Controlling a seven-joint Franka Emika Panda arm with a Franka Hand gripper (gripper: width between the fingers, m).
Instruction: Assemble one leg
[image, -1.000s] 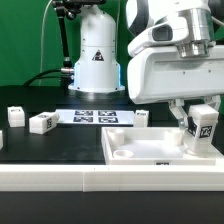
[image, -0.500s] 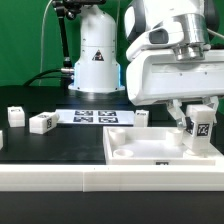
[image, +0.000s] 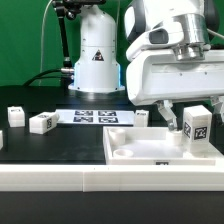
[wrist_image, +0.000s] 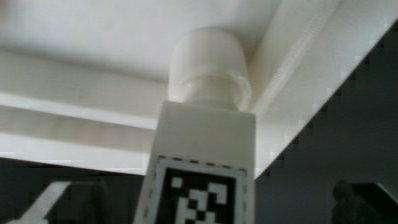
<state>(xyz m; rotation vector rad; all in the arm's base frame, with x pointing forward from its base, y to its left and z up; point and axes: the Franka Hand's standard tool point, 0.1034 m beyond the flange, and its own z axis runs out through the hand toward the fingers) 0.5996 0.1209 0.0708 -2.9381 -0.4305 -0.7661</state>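
The hand (image: 192, 112) has released the leg (image: 198, 125) between its open fingers, leaving it upright on the tray (image: 125, 150), which lies by the tabletop (image: 60, 145) edge nearest the exterior camera, toward the exterior view's right. The leg's round peg (wrist_image: 214, 65) points into a tray corner.

Bulky white arm (image: 165, 75); pale pincer (image: 195, 120)

leg x4 (image: 15, 115) (image: 42, 122) (image: 143, 117) (image: 198, 125), tray x1 (image: 150, 172), marker board x1 (image: 92, 117), robot arm x1 (image: 150, 20)
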